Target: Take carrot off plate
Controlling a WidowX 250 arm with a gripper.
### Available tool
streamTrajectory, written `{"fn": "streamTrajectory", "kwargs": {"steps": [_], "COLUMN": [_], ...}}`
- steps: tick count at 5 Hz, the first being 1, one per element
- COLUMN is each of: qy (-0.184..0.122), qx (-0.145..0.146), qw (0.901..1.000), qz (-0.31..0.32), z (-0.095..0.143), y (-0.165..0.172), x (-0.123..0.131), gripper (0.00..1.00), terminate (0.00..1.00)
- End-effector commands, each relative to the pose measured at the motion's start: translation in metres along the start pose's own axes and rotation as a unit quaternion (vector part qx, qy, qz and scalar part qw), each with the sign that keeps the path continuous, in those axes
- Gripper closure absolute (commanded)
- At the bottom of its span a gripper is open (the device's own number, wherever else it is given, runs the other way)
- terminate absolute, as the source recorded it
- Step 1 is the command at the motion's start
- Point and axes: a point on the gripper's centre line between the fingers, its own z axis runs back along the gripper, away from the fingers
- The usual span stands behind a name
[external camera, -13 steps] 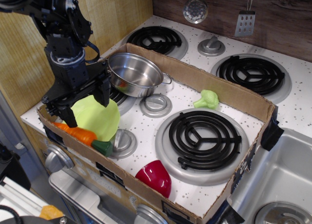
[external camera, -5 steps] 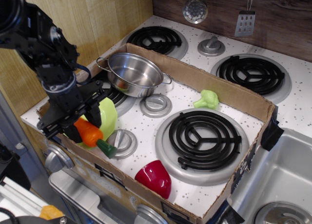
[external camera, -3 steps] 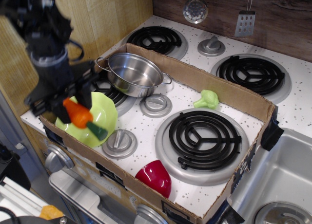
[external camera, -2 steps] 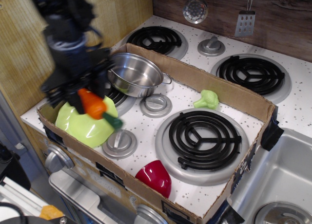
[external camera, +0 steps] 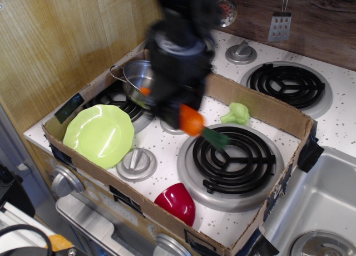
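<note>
My gripper (external camera: 186, 116) is blurred by motion and is shut on the orange carrot (external camera: 193, 122). It holds the carrot in the air above the left edge of the front right burner (external camera: 233, 156), with the dark green stem cap (external camera: 217, 138) pointing down to the right. The lime-green plate (external camera: 99, 136) lies flat and bare at the front left of the cardboard tray, well to the left of my gripper.
A steel pot (external camera: 133, 83) stands behind the plate, partly hidden by my arm. A light green broccoli (external camera: 237, 113) lies near the tray's back wall. A red bowl (external camera: 176, 202) sits at the front edge. Cardboard walls (external camera: 261, 108) ring the stove top.
My gripper closed on the carrot at the plate, lifted it, and swung fast to the right, from over the plate to over the front right burner. The plate settled flat.
</note>
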Motion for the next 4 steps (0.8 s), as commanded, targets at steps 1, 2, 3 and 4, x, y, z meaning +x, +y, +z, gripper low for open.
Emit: {"fn": "streamTrajectory", "kwargs": {"steps": [1, 2, 3, 4], "qy": [0.039, 0.054, 0.070, 0.065], "qx": [-0.021, -0.028, -0.030, -0.035], "qw": [0.9989, 0.9979, 0.9965, 0.9964], "qz": [-0.017, -0.022, -0.036, -0.041], "z": [-0.006, -0.021, -0.031, -0.033], "y": [-0.019, -0.014, -0.011, -0.010], "x": [-0.050, -0.052, -0.048, -0.048], "gripper": [1.00, 1.00, 1.00, 0.00], "terminate": [0.00, 0.00, 0.00, 0.00]}}
